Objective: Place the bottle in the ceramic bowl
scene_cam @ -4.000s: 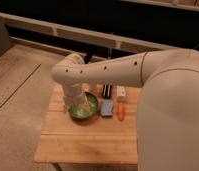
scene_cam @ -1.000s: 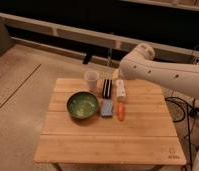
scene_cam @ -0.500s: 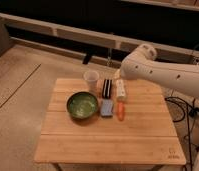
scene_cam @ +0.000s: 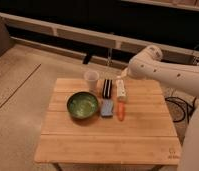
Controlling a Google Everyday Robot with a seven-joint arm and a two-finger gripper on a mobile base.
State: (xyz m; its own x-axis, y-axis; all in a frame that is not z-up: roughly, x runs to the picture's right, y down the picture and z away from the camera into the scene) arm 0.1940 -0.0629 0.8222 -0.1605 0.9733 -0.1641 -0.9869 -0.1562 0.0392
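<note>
The bottle [scene_cam: 121, 90], small, slim and whitish-cream, lies on the wooden table [scene_cam: 143, 132] at the middle back, to the right of a dark block. The ceramic bowl [scene_cam: 83, 105], round and dark green with a lighter green inside, stands left of centre and looks empty. My white arm reaches in from the right. The gripper [scene_cam: 123, 75] is at its end, just above and behind the bottle's far end and well to the right of the bowl. Nothing shows in its hold.
A translucent pale cup [scene_cam: 91, 79] stands behind the bowl. A dark block [scene_cam: 107, 88] lies beside the bottle. A blue sponge-like pad [scene_cam: 107, 107] and an orange carrot-like piece [scene_cam: 121, 111] lie right of the bowl. Cables [scene_cam: 179, 107] lie on the floor at right.
Four seconds ago the arm hung over the bowl and partly hid it. It has since swung back to the right. Over the last second the gripper has moved further right. The objects stayed put.
</note>
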